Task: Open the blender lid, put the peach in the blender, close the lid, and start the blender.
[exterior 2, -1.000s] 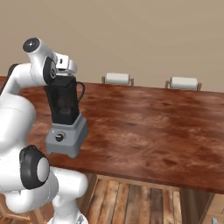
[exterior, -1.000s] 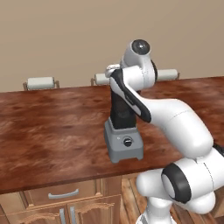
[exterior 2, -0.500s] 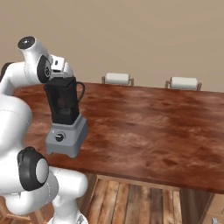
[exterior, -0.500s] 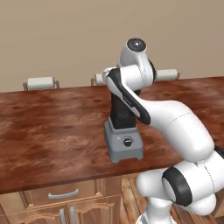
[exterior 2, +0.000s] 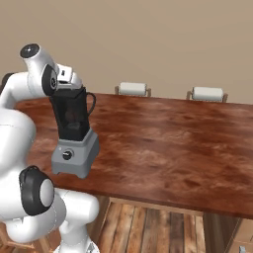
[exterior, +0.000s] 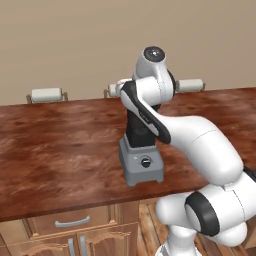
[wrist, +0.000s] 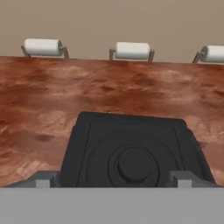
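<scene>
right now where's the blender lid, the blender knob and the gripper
blender lid (wrist: 131,148), hand view, its flat black top
blender knob (exterior: 145,162), left base view, its round black face
gripper (wrist: 113,179), hand view, midway between the fingertips

A kitchen is shown: a long wooden counter (exterior: 60,150) with cabinet drawers (exterior: 70,225) at lower left, a blender (exterior: 142,155) at centre, stools (exterior 2: 132,89) behind.

**Occlusions and cut-offs**

Left base view: arm covers most of the blender (exterior: 142,162) jar; only base and knob clear. Hand view: blender lid (wrist: 130,153) near edge cut by the bottom band; jaws' tips barely visible. Right base view: jar contents too dark to tell.
</scene>
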Robot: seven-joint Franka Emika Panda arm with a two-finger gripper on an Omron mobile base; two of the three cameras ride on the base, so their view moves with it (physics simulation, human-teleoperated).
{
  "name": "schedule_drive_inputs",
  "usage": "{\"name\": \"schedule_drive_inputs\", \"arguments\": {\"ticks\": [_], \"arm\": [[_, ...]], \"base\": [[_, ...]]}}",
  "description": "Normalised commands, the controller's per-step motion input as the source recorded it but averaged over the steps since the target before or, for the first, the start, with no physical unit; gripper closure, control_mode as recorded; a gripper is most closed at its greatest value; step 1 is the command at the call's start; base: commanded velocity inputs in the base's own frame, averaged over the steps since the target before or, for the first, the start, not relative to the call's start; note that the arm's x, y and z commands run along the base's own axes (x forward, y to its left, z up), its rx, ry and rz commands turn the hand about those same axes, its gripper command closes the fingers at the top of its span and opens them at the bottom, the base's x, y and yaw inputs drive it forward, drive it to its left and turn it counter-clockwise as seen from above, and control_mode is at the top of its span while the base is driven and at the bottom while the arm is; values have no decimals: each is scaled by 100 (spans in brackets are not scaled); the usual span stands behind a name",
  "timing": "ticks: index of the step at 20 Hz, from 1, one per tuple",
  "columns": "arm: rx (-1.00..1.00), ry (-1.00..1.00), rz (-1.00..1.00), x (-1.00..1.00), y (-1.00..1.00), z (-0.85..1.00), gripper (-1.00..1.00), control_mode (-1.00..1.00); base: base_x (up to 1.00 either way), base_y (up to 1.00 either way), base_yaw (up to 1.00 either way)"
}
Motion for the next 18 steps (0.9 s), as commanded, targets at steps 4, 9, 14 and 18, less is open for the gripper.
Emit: {"name": "schedule_drive_inputs", "arguments": {"ticks": [4,9,14,18], "arm": [[0,0,0,13,0,-19,-100,-100],[0,-1,0,0,0,-34,-100,-100],[0,-5,0,0,-2,-10,-100,-100],[0,-5,0,0,-4,9,-100,-100]], "base": [[0,0,0],[0,0,0],[0,0,0],[0,0,0]]}}
